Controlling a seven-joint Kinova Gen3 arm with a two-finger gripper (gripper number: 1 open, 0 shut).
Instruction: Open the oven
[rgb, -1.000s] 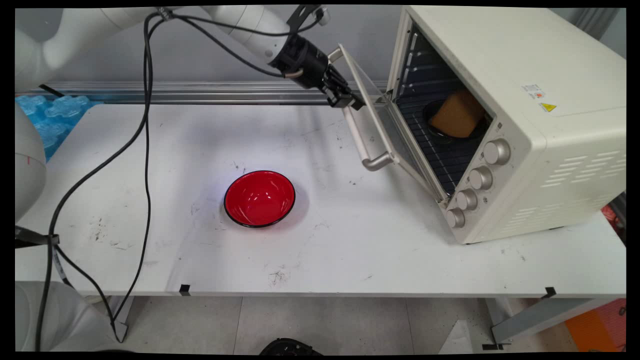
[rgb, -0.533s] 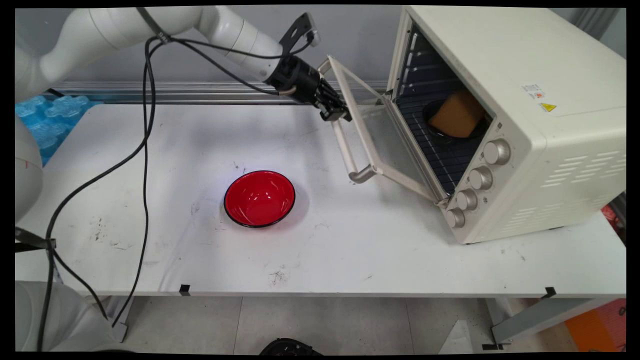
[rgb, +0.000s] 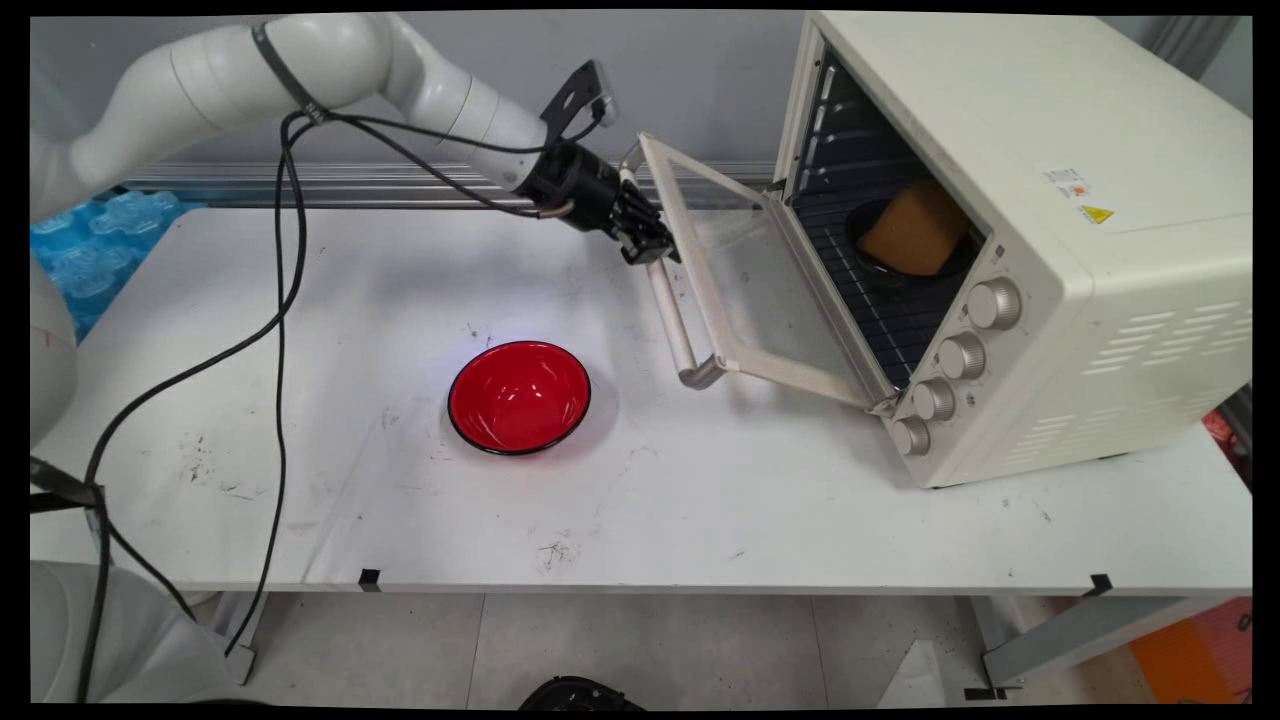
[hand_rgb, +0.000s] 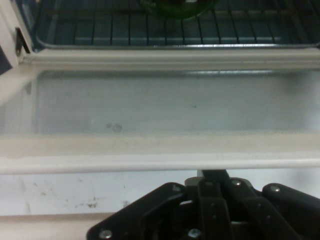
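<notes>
A cream toaster oven (rgb: 1050, 120) stands at the right, and its glass door (rgb: 760, 280) hangs partly open, tilted down toward the table. My gripper (rgb: 652, 248) is shut, with its tips against the far end of the door's handle bar (rgb: 680, 330). In the hand view the closed fingers (hand_rgb: 213, 176) cross over the pale handle (hand_rgb: 150, 162); the door glass (hand_rgb: 160, 105) and the oven rack (hand_rgb: 150, 30) lie beyond. Inside the oven, a brown block (rgb: 915, 230) rests on a dark dish (rgb: 870, 262).
A red bowl (rgb: 519, 396) with a black rim sits on the white table (rgb: 700, 500), left of and nearer than the door. Blue moulded trays (rgb: 95, 235) lie at the far left. Black cables (rgb: 285, 300) hang from the arm over the table's left part.
The oven door has swung further open and down, its handle moving left and toward the table. My gripper went left and down with the handle's far end.
</notes>
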